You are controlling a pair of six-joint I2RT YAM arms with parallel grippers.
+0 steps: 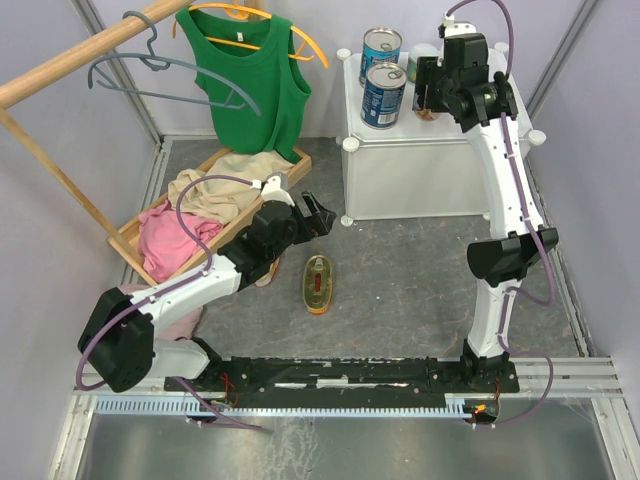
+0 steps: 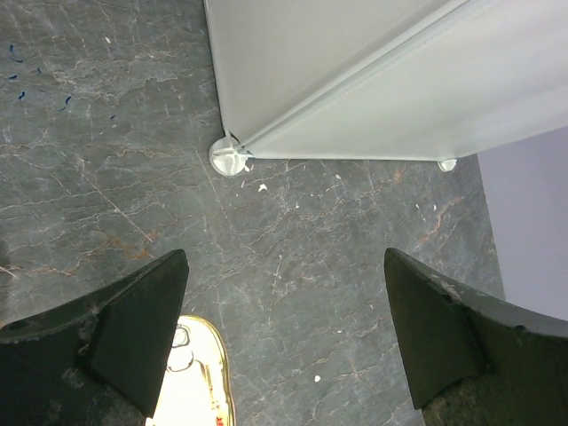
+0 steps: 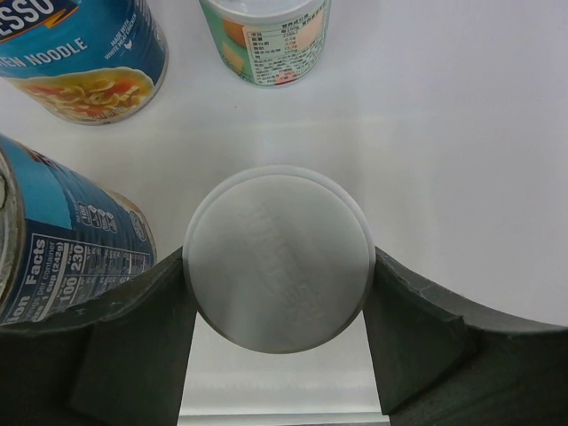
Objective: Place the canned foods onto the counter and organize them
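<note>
White-lidded can pinched between jaws of our right gripper — left gripper spread wide, oval tin beside one finger.

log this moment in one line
right gripper: shut on white-lidded can over counter | left gripper: open, empty, near oval tin | counter holds: two blue tins, green-label can

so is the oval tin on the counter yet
No, the oval tin lies on the grey floor, apart from the counter.
</note>
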